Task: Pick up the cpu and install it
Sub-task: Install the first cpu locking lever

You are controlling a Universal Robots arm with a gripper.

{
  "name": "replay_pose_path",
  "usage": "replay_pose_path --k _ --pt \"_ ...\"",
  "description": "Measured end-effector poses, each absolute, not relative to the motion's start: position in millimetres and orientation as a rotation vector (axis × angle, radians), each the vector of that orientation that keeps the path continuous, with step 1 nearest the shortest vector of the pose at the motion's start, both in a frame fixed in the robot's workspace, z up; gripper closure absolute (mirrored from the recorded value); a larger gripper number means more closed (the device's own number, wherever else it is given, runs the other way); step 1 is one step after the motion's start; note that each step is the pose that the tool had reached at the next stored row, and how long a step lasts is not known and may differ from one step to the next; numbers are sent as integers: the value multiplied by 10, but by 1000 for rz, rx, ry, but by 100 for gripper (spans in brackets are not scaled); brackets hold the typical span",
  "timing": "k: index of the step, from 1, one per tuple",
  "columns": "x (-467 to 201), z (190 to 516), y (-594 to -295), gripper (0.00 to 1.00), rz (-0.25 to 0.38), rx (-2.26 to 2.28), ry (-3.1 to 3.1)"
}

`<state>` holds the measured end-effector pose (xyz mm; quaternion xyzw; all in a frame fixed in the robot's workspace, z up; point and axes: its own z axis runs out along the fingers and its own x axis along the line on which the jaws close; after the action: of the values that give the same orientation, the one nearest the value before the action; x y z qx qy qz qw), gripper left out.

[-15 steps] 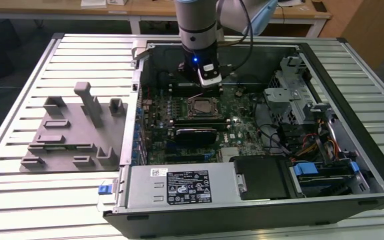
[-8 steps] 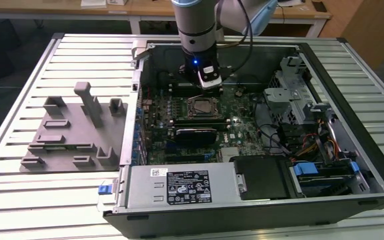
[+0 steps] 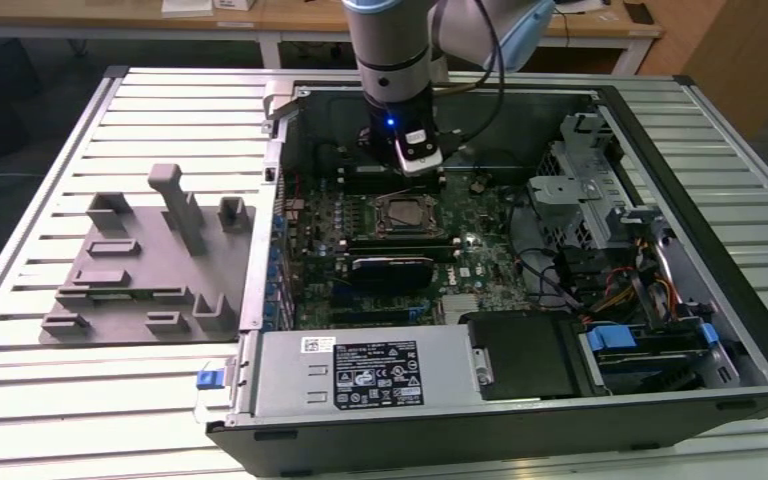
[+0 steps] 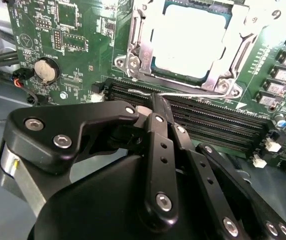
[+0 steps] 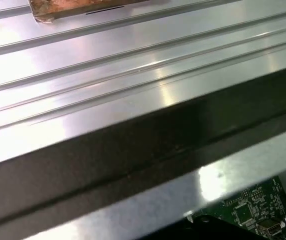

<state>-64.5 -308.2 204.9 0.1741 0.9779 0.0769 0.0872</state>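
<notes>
- I see my arm (image 3: 391,60) reaching down into the open computer case (image 3: 704,330), its gripper (image 3: 418,160) low over the green motherboard (image 3: 491,260).
- The cpu (image 3: 402,213) sits in its socket frame just in front of the gripper.
- The grey fixture (image 3: 144,265) lies on the slatted table (image 3: 37,400) at the exterior view's left.

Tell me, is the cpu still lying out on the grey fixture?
No, in the second wrist view the cpu sits in the motherboard socket, inside its metal frame.

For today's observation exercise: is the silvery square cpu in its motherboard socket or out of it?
In. The second wrist view shows the silvery square cpu lying flat inside the metal socket frame on the green motherboard, the black gripper beside it.
</notes>
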Motion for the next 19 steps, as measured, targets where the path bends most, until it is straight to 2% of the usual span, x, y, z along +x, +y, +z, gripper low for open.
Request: replay_pose_path --k 10,19 --pt "-674 1995 -3076 89 184 511 2900" --pt "-684 1975 -3048 89 177 554 2889"
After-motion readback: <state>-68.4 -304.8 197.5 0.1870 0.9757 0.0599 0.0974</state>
